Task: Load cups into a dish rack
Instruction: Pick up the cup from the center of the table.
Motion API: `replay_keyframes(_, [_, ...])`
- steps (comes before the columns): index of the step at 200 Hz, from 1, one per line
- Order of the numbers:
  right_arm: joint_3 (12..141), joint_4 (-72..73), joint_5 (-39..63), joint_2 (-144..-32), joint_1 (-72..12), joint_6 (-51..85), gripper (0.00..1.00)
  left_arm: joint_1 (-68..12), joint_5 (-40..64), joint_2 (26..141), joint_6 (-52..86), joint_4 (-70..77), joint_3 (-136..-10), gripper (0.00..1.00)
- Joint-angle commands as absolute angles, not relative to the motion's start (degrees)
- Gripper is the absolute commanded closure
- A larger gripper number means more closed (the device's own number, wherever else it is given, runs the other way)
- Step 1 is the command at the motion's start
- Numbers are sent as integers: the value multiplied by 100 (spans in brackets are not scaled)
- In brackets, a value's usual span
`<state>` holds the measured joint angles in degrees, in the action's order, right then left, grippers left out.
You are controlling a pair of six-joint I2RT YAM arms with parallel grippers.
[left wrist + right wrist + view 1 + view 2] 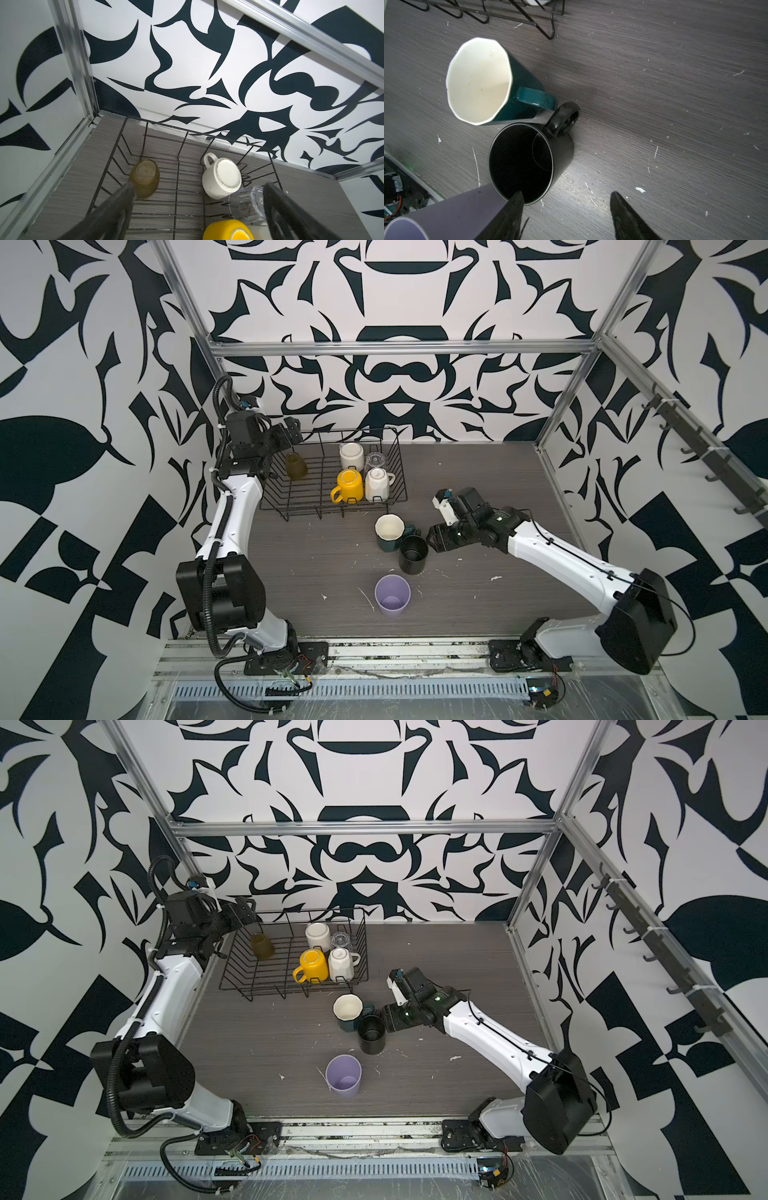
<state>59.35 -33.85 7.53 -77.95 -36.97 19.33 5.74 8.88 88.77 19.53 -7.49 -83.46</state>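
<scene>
5 cups are racked in dish rack (320,489): amber glass (296,466), white mug (351,456), clear glass (376,460), yellow mug (350,485), cream faceted mug (377,484). 3 are left on table (478,572): dk-green faceted mug (388,533), black mug (413,554) just beside it, lilac tumbler (392,595). R gripper (565,193) is open just right of black mug, not clamped; L gripper (198,185) is held wide apart, empty, over rack.

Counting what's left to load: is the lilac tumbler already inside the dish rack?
No, the lilac tumbler stands upright on the table, apart from the dish rack.

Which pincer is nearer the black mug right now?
Right. The right pincer is just right of the black mug, jaws apart; the left pincer hangs over the dish rack, well away from it.
</scene>
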Motion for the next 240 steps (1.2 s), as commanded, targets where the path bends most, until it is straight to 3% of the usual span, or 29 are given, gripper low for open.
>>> replay_keyframes(1, [6176, -3389, 552, -7950, -3795, 1937, 33, 606, 1128, 8391, 2412, -256, -8140, 1])
replay_keyframes(85, [6550, -3363, 236, -8912, -4217, 2001, 45, 606, 1118, 6893, 2731, -231, -6766, 1])
replay_keyframes(171, [6840, -3622, -274, -9554, -4319, 1972, 72, 603, 1164, 6264, 2688, -448, -6375, 1])
replay_keyframes(240, [6814, -4021, -621, -9326, -4351, 1956, 99, 605, 1137, 6028, 2696, -495, -6276, 1])
